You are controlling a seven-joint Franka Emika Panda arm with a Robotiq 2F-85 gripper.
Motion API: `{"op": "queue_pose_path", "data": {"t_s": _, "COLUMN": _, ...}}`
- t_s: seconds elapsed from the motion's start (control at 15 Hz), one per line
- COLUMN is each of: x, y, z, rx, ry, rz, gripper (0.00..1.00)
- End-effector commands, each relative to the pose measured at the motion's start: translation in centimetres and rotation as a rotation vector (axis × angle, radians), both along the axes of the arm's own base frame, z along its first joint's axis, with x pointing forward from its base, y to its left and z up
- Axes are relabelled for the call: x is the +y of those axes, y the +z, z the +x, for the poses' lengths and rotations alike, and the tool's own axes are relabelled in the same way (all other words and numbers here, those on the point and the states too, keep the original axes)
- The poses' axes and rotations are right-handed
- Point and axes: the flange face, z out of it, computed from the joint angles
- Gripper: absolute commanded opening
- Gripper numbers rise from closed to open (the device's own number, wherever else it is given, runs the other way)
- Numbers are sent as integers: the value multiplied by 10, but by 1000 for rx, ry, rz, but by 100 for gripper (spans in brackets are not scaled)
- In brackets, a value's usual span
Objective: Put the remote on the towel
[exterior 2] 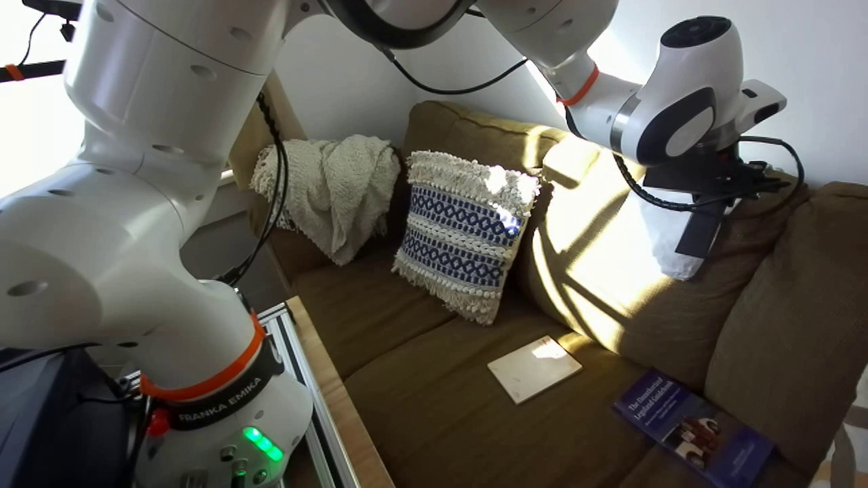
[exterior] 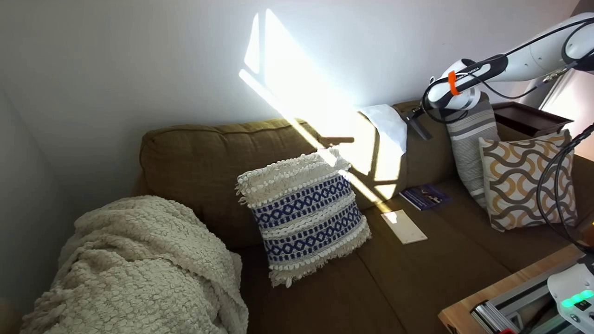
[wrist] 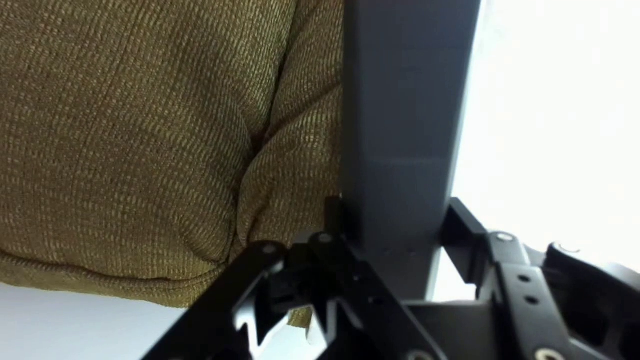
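Count: 1 remote (wrist: 410,115), 1 white towel (exterior: 385,126), 1 brown sofa (exterior: 431,269), 1 book (exterior: 423,195), 1 pale board (exterior: 403,227), 1 knit blanket (exterior: 148,266), 1 dark tray (exterior: 528,117). Pillows: 3. Fringed pillow (exterior: 308,220) mid-frame in an exterior view; striped pillow (exterior: 473,134) and swirl pillow (exterior: 529,183) toward the right edge. 1 gripper (wrist: 394,218): fingers only the remote's width apart, clamped on it, one per side. Remote tilted, pointing down, upper right in both exterior views. Towel draped over the sofa back; remote overlaps its right side in an exterior view (exterior 2: 700,234), can't tell if touching. Book and board flat on the seat, board nearer the fringed pillow.
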Motion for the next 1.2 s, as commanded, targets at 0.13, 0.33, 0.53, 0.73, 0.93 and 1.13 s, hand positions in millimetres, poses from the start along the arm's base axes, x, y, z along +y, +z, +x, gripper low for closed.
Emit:
{"op": "queue_pose_path", "data": {"t_s": 0.13, "x": 1, "y": 4, "z": 7, "rx": -13, "ry": 8, "rz": 3, "gripper": 26}}
{"op": "queue_pose_path", "data": {"t_s": 0.33, "x": 3, "y": 20, "z": 23, "rx": -42, "ry": 14, "rz": 14, "gripper": 26}}
{"op": "queue_pose_path", "data": {"t_s": 0.53, "x": 7, "y": 33, "z": 42, "rx": -65, "ry": 23, "rz": 51, "gripper": 26}}
{"op": "queue_pose_path", "data": {"t_s": 0.73, "x": 15, "y": 38, "z": 61, "rx": -62, "ry": 26, "rz": 108, "gripper": 26}}
{"op": "queue_pose_path", "data": {"t_s": 0.93, "x": 25, "y": 33, "z": 79, "rx": -75, "ry": 39, "rz": 109, "gripper": 26}}
{"op": "queue_pose_path", "data": {"t_s": 1.13, "x": 38, "y": 24, "z": 93, "rx": -102, "ry": 53, "rz": 109, "gripper": 26}}
